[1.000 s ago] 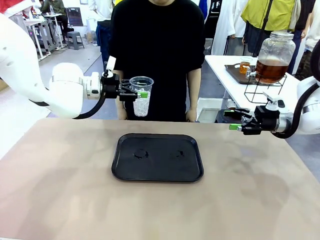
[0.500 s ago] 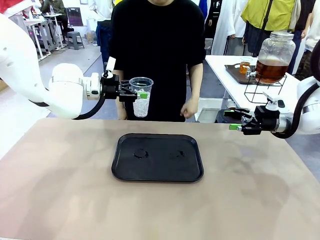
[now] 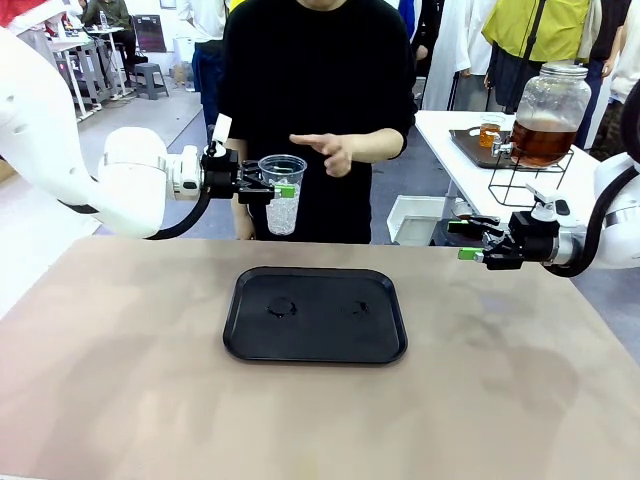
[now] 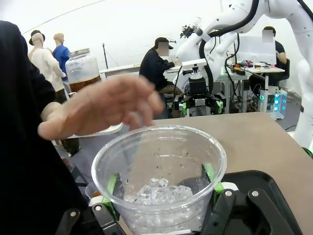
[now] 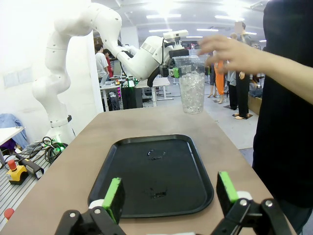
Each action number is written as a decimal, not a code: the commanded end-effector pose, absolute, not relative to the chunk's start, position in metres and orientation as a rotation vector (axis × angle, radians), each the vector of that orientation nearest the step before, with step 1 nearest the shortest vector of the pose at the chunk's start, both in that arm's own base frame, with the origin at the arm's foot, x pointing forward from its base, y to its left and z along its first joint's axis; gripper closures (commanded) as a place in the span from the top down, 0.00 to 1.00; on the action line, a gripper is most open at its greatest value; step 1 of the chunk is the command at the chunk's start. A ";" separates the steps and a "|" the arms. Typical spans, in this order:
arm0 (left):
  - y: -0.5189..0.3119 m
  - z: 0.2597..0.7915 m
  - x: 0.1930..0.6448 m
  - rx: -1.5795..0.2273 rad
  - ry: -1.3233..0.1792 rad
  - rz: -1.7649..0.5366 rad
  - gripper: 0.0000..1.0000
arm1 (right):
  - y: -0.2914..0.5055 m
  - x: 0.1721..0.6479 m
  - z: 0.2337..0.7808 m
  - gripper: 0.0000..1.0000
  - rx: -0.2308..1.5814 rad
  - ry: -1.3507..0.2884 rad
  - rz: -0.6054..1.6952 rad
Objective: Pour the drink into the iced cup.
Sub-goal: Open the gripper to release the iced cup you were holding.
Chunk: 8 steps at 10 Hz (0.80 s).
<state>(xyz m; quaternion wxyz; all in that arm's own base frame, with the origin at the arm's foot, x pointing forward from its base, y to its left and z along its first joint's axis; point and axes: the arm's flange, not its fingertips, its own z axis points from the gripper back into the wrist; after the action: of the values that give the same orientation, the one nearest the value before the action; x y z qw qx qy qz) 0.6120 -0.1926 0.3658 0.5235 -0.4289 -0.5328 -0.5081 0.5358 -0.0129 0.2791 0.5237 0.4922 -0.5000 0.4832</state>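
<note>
The iced cup, clear plastic with ice in its lower half, hangs upright above the table's far edge, and my left gripper is shut on it. In the left wrist view, green pads press both sides of the cup. The person's hand hovers just right of the cup's rim, with nothing in it. The drink, amber liquid in a large glass jar with a tap, stands on a side table at the back right. My right gripper is open and empty over the table's right edge.
A black tray lies flat in the middle of the table with small wet spots on it. The person in black stands at the far edge. A small cup of amber liquid sits by the jar's tap. The tray lies ahead of my right gripper.
The person's hand has risen from beside the body to chest height, close to the cup's rim. Both arms and the cup have stayed where they were.
</note>
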 end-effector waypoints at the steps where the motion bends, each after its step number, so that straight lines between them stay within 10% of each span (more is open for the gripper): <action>1: -0.194 0.369 0.612 -1.026 -1.280 -1.220 0.83 | -0.013 0.538 0.282 1.00 1.176 -1.197 1.160; 8: -0.194 0.369 0.612 -1.026 -1.280 -1.220 0.83 | -0.013 0.538 0.282 1.00 1.176 -1.197 1.160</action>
<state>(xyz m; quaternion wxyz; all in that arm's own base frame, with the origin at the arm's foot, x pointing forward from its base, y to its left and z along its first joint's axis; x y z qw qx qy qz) 0.6120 -0.1927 0.3658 0.5235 -0.4290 -0.5328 -0.5081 0.5358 -0.0129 0.2791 0.5237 0.4922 -0.5000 0.4832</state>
